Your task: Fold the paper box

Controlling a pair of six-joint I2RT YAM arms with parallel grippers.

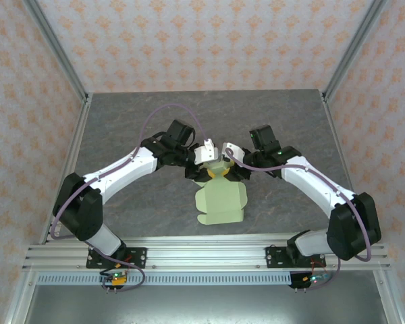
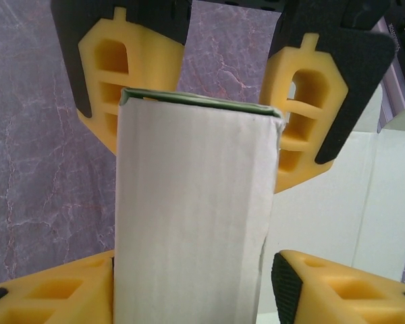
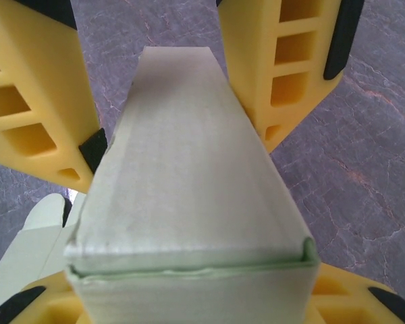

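Near the arm bases, at mid-table [image 1: 121,128], the box [image 1: 219,202] lies part-folded, its flat panels nearest. At its far end a folded section stands raised between both hands. Right hand [image 1: 236,167]: clamped on that section from the right. Left hand [image 1: 204,169]: straddling it from the left, one finger [image 2: 47,297] touching, the other just clear; not clenched.

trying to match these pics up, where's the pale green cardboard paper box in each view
top external: pale green cardboard paper box at centre, spreading toward the near edge
left wrist: box in the lower middle, running up from the bottom edge
right wrist: box at centre, widening down to the bottom edge
shared landmark: grey marbled tabletop
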